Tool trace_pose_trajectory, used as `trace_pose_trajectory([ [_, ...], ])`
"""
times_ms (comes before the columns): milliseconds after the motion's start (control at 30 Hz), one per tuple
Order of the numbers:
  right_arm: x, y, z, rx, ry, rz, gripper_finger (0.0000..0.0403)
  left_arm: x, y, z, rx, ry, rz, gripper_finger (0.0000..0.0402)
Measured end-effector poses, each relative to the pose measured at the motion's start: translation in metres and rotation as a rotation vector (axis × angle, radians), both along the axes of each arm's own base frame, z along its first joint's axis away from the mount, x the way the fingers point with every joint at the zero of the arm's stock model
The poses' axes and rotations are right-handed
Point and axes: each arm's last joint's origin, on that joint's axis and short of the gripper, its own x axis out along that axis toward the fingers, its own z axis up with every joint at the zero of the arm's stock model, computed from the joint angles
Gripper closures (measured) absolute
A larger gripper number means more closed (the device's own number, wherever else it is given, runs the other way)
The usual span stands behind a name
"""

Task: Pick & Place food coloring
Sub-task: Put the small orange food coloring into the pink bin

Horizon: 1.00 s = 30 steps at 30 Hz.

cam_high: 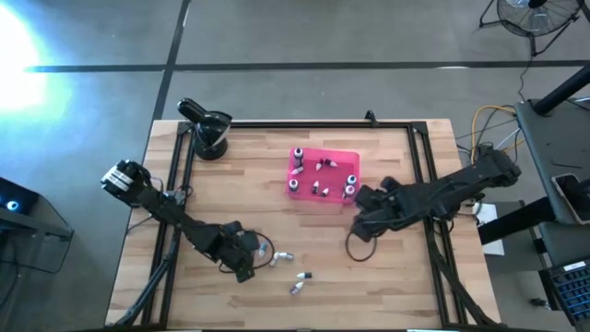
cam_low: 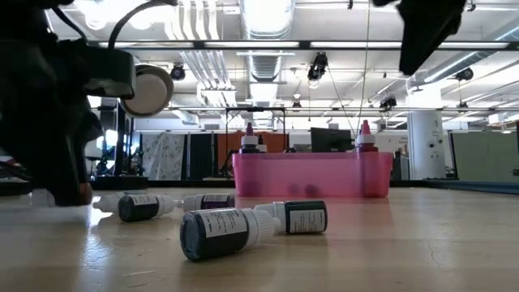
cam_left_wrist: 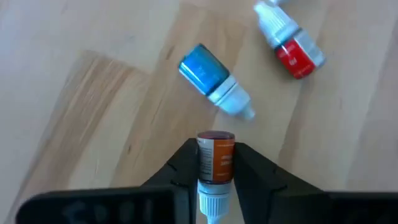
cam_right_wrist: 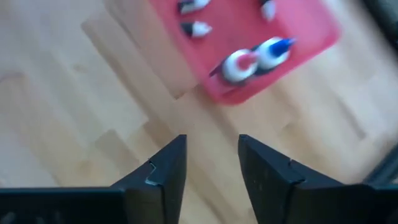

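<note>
My left gripper (cam_high: pixel 246 261) (cam_left_wrist: pixel 216 152) is at the near left of the table, shut on an orange-labelled food coloring bottle (cam_left_wrist: pixel 216 163). Just beyond it a blue bottle (cam_left_wrist: pixel 211 78) and a red one (cam_left_wrist: pixel 291 46) lie on their sides on the wood. More bottles (cam_high: pixel 299 281) (cam_low: pixel 217 231) lie nearby. The pink tray (cam_high: pixel 339 159) (cam_low: pixel 312 177) sits mid-table with several bottles standing in it. My right gripper (cam_high: pixel 361 221) (cam_right_wrist: pixel 212 146) hangs open just near of the tray's right end, with nothing between its fingers. My left gripper pinches the orange-labelled bottle's body (cam_left_wrist: pixel 216 155) between its two fingers. The fingers slant down from above and lie along the bottle. Its white cap (cam_left_wrist: pixel 211 202) points back toward the wrist and its flat base points outward. Whether it is clear of the table, I cannot tell.
A black desk lamp (cam_high: pixel 208 129) sits at the far left of the table. A dark frame rail (cam_high: pixel 304 124) runs along the far edge and down both sides. Bare wood lies between the loose bottles and the tray.
</note>
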Motion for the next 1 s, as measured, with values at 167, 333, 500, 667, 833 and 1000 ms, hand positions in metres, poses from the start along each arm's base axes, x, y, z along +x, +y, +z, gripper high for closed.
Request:
trace_pose_trajectory([
  [167, -0.035, -0.008, 0.021, -0.075, -0.112, -0.006, 0.0284, 0.001, 0.000, 0.021, -0.045, 0.037, 0.158, 0.0356],
  [333, -0.075, -0.021, 0.028, -0.068, -0.250, -0.059, 0.0295, 0.016, 0.013, 0.070, 0.022, -0.066, 0.283, 0.0352],
  [500, -0.099, -0.033, 0.017, -0.052, -0.377, -0.140, 0.0301, 0.041, 0.051, 0.133, 0.167, -0.304, 0.415, 0.0351],
  [667, -0.094, -0.030, 0.004, 0.001, -0.519, -0.116, 0.0305, 0.070, 0.112, 0.183, 0.292, -0.431, 0.456, 0.0351],
  [833, -0.085, -0.026, -0.004, 0.029, -0.577, -0.109, 0.0303, 0.093, 0.182, 0.190, 0.308, -0.464, 0.435, 0.0350],
  [1000, -0.082, -0.024, -0.009, 0.043, -0.561, -0.132, 0.0304, 0.106, 0.229, 0.176, 0.132, -0.509, 0.422, 0.0323],
])
